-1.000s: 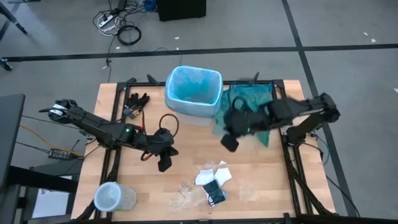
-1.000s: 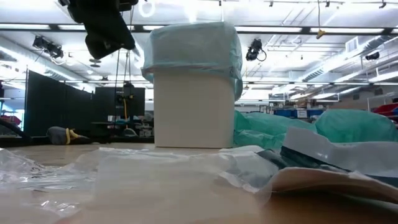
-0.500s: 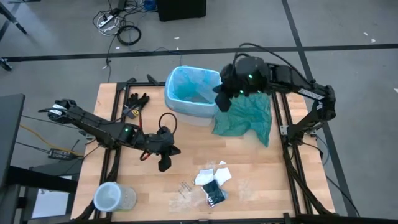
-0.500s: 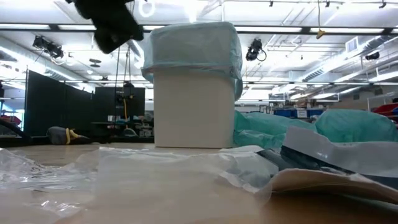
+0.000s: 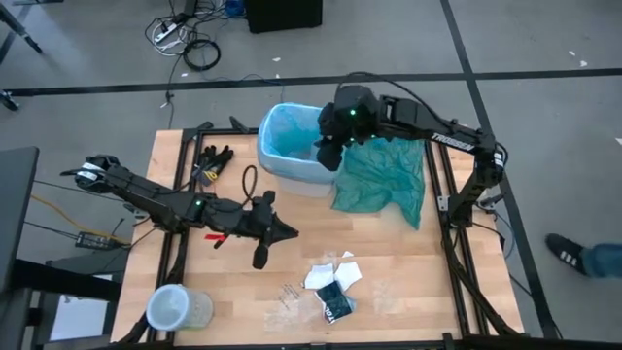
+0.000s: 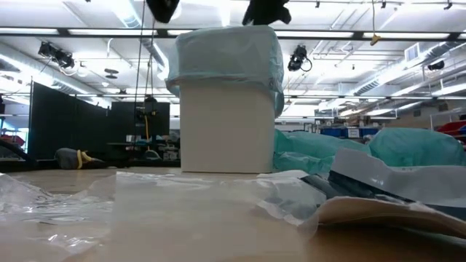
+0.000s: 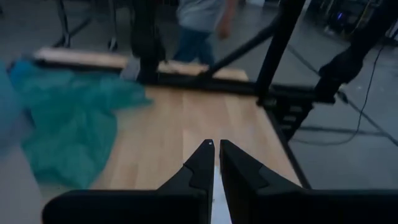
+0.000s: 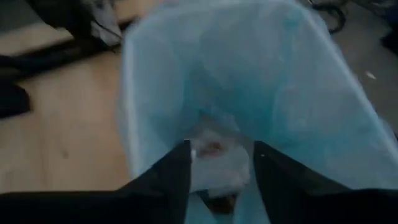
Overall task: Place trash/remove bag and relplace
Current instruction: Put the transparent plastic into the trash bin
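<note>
A blue-lined bin (image 5: 296, 146) stands near the table's (image 5: 408, 262) far edge. The right gripper (image 5: 328, 156) hangs over its rim; the left gripper (image 5: 260, 258) hovers mid-table. Trash (image 5: 330, 287) lies near the front edge.

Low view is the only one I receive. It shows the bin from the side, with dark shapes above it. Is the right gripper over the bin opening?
Observer: Yes. In the high view the right gripper hangs over the right part of the bag that lines the bin.
Operator: Are its fingers open?
Observer: Open. The right wrist view shows a pale trash scrap between them, inside the bag. Whether it lies or falls, I cannot tell.
Operator: Is more trash on the table?
Observer: Yes, white and dark pieces lie near the table's front edge. The left gripper waits over mid-table.
</note>
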Motion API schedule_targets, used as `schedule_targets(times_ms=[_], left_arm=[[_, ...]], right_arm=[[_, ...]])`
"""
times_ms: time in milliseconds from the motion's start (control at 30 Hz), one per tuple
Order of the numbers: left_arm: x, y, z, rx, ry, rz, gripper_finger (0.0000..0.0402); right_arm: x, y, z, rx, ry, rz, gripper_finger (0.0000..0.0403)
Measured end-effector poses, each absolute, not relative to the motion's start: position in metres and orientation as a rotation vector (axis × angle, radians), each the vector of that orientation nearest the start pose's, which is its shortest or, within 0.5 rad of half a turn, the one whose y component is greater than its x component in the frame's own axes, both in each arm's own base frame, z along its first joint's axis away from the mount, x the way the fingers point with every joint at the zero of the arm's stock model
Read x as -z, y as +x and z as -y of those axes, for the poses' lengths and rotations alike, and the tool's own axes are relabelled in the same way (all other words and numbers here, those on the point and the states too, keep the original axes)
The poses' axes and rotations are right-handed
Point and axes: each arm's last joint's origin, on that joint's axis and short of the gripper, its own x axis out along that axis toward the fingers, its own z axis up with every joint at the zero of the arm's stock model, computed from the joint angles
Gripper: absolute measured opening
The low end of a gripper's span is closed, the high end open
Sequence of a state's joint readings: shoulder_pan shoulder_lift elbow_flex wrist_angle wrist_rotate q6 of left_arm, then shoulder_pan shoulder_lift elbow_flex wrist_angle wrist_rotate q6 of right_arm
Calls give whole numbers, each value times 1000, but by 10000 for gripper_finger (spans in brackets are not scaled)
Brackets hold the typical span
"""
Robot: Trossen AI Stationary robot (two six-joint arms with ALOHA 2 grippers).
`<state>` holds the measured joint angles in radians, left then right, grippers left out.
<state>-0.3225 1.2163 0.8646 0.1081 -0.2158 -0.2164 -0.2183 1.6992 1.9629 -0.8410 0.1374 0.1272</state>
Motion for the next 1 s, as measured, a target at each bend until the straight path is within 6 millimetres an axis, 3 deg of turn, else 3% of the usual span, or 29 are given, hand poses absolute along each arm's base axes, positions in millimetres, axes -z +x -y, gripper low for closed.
schedule_targets(times_ms=[133, 233, 300, 400, 533, 700, 867, 1000], left_arm=[[-308, 262, 80, 77, -156, -161, 35], [-305, 262, 78, 63, -142, -192, 35], [-300, 261, 77, 53, -151, -238, 35], [-297, 260, 77, 46, -166, -273, 35], [-297, 260, 76, 42, -165, -272, 35], [-296, 261, 73, 26, -169, -279, 35], [-295, 261, 73, 22, -187, -292, 35], [-292, 260, 73, 16, -185, -326, 35]], right_arm=[[-451, 329, 78, 348, 151, -511, 212], [-459, 309, 67, 257, 222, -550, 229], [-457, 296, 47, 136, 331, -651, 229], [-446, 281, 1, -19, 423, -886, 219], [-420, 273, -64, -64, 383, -1095, 207], [-373, 264, -135, 21, 340, -1149, 215], [-320, 250, -176, 160, 393, -1135, 229], [-286, 241, -199, 155, 493, -1122, 238]])
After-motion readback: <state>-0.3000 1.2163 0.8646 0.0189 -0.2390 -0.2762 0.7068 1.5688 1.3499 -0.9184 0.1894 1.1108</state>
